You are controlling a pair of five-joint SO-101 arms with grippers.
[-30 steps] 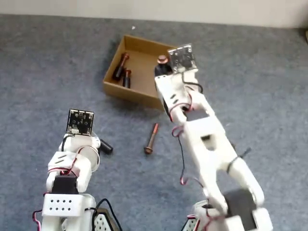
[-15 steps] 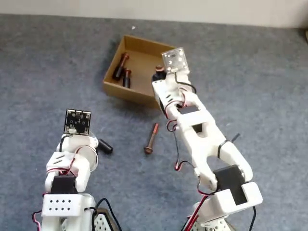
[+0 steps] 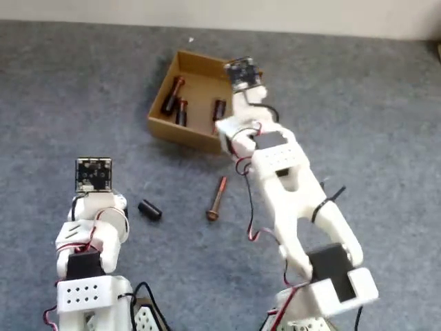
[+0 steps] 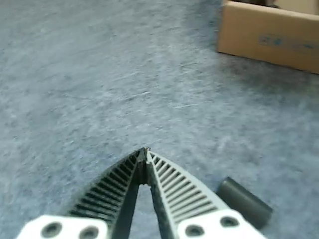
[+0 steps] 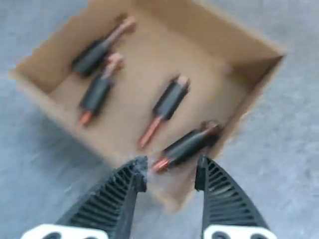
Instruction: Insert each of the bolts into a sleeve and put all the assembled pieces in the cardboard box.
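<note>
Having been held over the cardboard box point(image 5: 199, 22) a second ago, the assembled piece point(image 5: 187, 144) is now released and lies inside it, just beyond the right end effector point(image 5: 169, 172), whose jaws are partly open. The left end effector point(image 4: 144, 154) is drawn back, closed on nothing, beside the loose sleeve point(image 4: 244, 201) on the desk point(image 3: 358, 103)
</note>
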